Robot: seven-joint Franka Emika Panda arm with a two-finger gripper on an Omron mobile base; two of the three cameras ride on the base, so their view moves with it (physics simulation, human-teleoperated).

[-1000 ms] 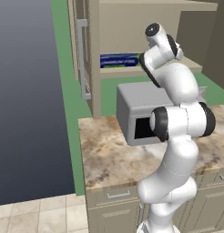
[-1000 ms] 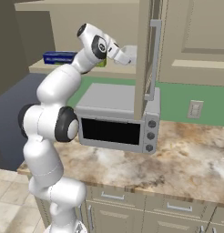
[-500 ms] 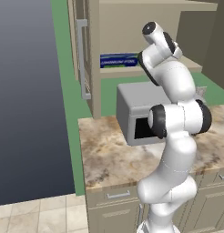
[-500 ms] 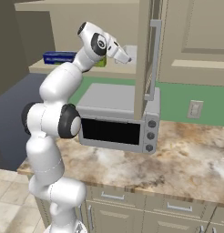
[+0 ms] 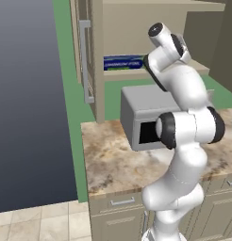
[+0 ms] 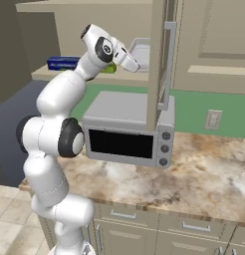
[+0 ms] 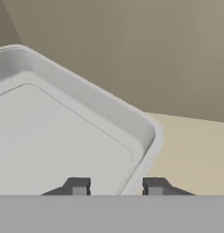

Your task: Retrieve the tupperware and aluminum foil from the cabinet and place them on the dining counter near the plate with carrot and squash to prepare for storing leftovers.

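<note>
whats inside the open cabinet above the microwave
On its shelf: a blue foil box and a grey tupperware with the gripper straddling its wall.

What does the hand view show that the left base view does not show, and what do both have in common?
Hand view alone: the grey tupperware seen up close, with one fingertip inside its wall and the other outside the rim, so the gripper straddles the edge.

Left base view alone: the blue foil box on the shelf, the microwave on the marble counter, and the open cabinet door.

Both: the beige cabinet interior and its shelf.
</note>
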